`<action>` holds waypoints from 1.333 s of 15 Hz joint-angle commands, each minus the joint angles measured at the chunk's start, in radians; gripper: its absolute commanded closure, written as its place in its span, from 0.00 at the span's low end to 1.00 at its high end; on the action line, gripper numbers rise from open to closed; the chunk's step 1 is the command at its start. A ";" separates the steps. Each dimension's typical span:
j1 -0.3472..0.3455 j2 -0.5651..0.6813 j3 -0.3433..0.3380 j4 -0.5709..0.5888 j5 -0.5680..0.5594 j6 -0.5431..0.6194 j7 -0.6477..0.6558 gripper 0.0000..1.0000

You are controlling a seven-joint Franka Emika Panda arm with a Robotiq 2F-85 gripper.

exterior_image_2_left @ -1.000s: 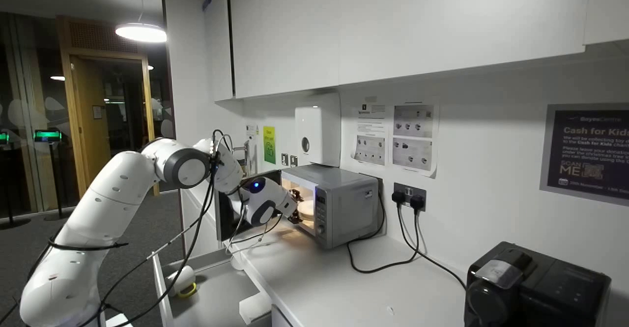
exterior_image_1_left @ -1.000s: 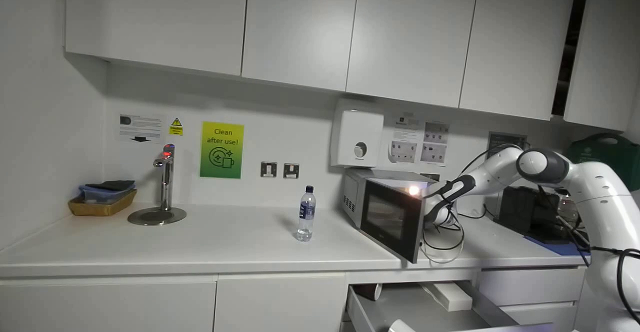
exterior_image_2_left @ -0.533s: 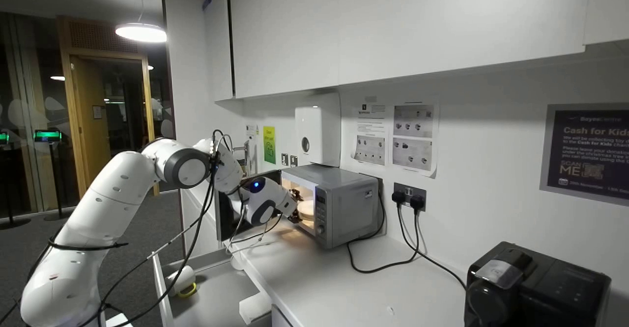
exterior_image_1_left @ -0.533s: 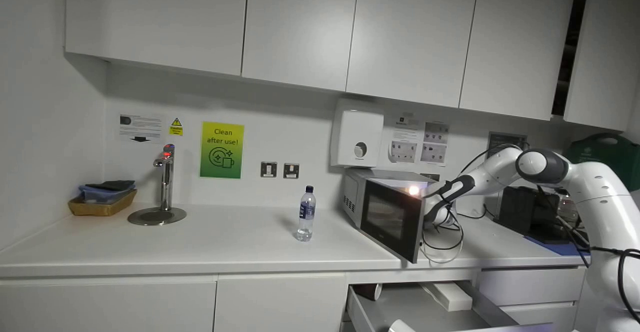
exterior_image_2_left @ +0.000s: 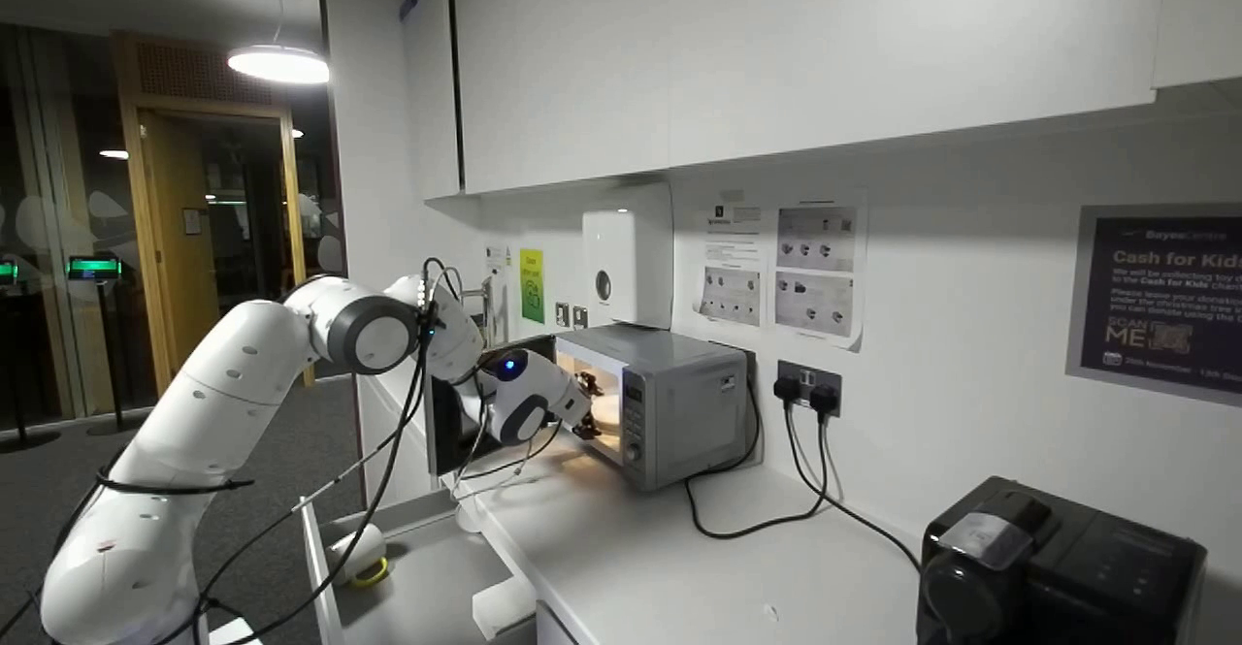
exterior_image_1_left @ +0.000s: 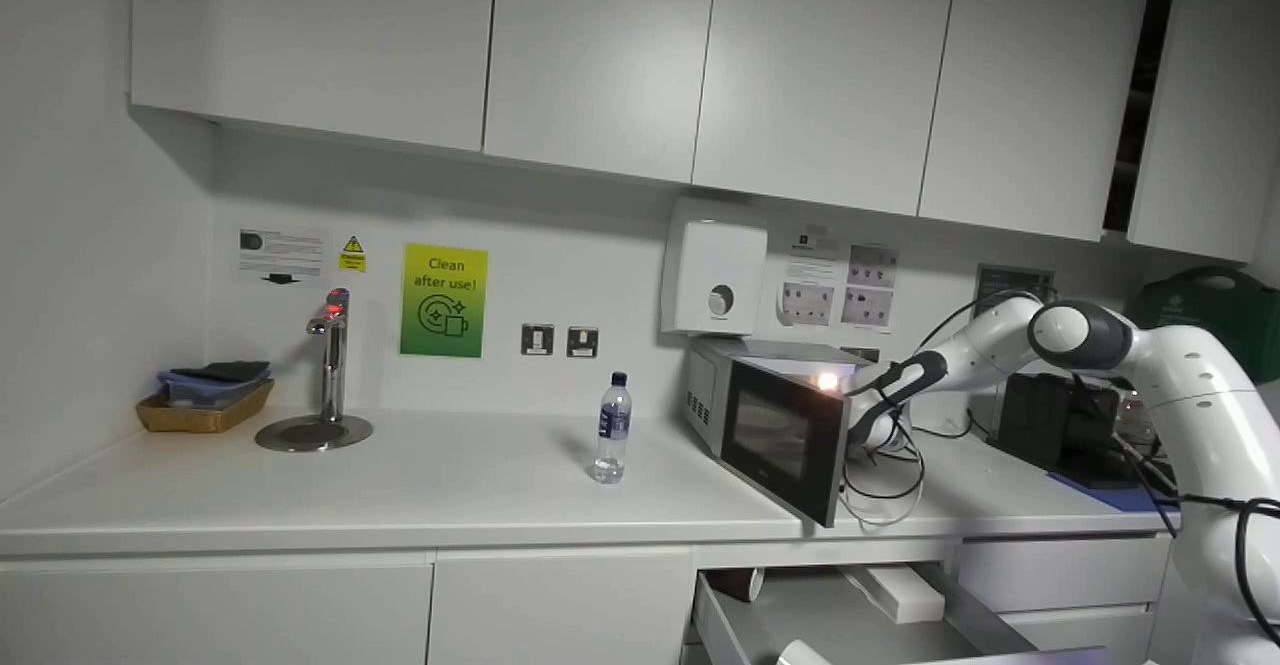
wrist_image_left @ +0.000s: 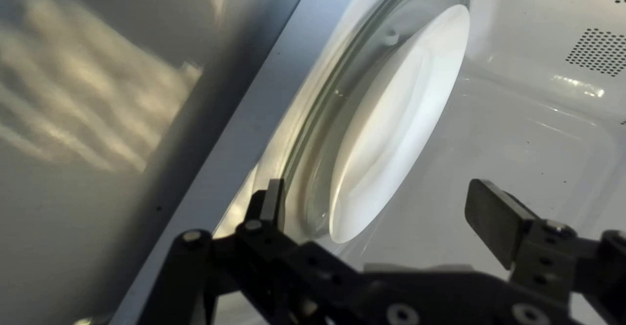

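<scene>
mid-frame in an exterior view | i've edged my gripper [exterior_image_2_left: 591,406] slightly right at the mouth of the microwave [exterior_image_2_left: 687,407] | jaws spread | plate [wrist_image_left: 398,124] now nearer, ungripped

Microwave [exterior_image_2_left: 670,407], bottle [exterior_image_1_left: 611,440] on countertop [exterior_image_1_left: 450,480]

My gripper [wrist_image_left: 375,200] sits at the mouth of the microwave [exterior_image_2_left: 689,417], the plate [wrist_image_left: 398,129] ahead of me, lying on the turntable [wrist_image_left: 342,100] inside. Microwave stands on the counter [exterior_image_1_left: 450,485], its door [exterior_image_1_left: 785,435] open out in front. In an exterior view I have the bottle [exterior_image_1_left: 612,435] left of the microwave, tap [exterior_image_1_left: 335,360] farther left, basket [exterior_image_1_left: 195,417] left of that. Wall unit [exterior_image_1_left: 710,265] above the microwave, cupboards [exterior_image_1_left: 600,55] over it all. Below the counter, the open drawer [exterior_image_1_left: 820,615] holds a mug [exterior_image_2_left: 359,550] and a box [exterior_image_1_left: 905,595]. Coffee machine [exterior_image_2_left: 1058,567] right of the microwave in both exterior views.
</scene>
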 commanded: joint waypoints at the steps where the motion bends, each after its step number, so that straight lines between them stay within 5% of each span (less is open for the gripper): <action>1: 0.013 0.015 -0.013 0.038 0.008 -0.017 -0.002 0.00; 20: 0.027 0.023 -0.037 0.059 0.012 -0.024 -0.001 0.00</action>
